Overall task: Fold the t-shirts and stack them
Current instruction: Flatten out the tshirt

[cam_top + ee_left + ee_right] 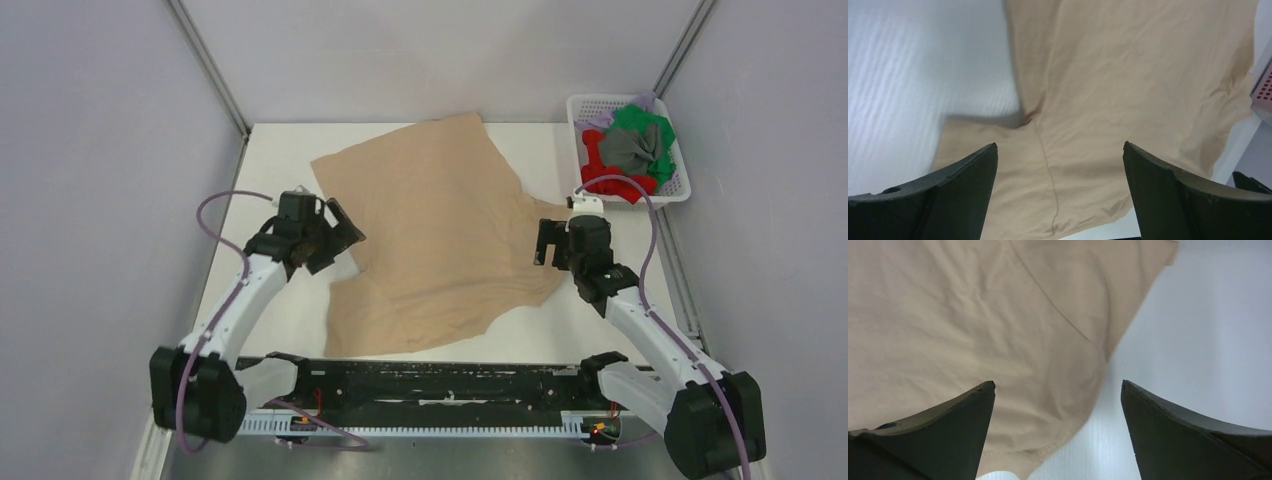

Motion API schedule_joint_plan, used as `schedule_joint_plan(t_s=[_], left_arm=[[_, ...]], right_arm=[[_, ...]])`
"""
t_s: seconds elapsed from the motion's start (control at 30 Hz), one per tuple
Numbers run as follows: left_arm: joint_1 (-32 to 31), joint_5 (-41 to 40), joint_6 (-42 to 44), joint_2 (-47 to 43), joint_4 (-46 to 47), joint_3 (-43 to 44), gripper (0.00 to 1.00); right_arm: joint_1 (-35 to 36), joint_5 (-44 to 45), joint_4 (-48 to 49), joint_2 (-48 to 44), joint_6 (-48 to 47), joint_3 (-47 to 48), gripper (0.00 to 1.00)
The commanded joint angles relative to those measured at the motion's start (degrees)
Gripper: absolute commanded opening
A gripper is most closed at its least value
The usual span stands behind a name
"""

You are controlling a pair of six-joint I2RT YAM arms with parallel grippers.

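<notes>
A beige t-shirt (430, 235) lies spread flat across the middle of the white table (280, 320). My left gripper (335, 235) is open and empty above the shirt's left sleeve; in the left wrist view (1059, 150) the sleeve seam (1048, 170) runs between the fingers. My right gripper (545, 243) is open and empty above the shirt's right sleeve; in the right wrist view (1058, 387) the sleeve hem (1058, 440) lies between the fingers. Red, green, grey and lavender t-shirts (632, 150) are piled in the basket.
A white mesh basket (682, 185) stands at the back right corner of the table, just beyond the right gripper. Grey walls and metal posts close in the table on three sides. The black base rail (440, 385) runs along the near edge.
</notes>
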Motion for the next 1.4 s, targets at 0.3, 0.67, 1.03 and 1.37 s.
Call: schedule_joint_plan(t_s=[0.3,0.67,1.03,1.37], left_arm=[[-4.0,5.7,8.7,44.0,12.6,29.0,1.0],[-4.0,7.5,8.0,50.3,12.0,21.4,1.0],[-20.1,11.7,-5.3,30.8,15.2,-6.4,1.0],[-31.0,17.9,-1.7,32.6,22.6,2.2,1.0]], right_arm=[[0.1,-12.1,16.2,21.7,3.3,2.8,0.98],[0.5,-10.3,17.1,41.4,1.8,15.8,0.98],[5.4,-12.7,4.0,73.4,-4.1,61.0,0.98],[8.2,-16.1,11.5,86.4,-7.6,88.5,0.98]])
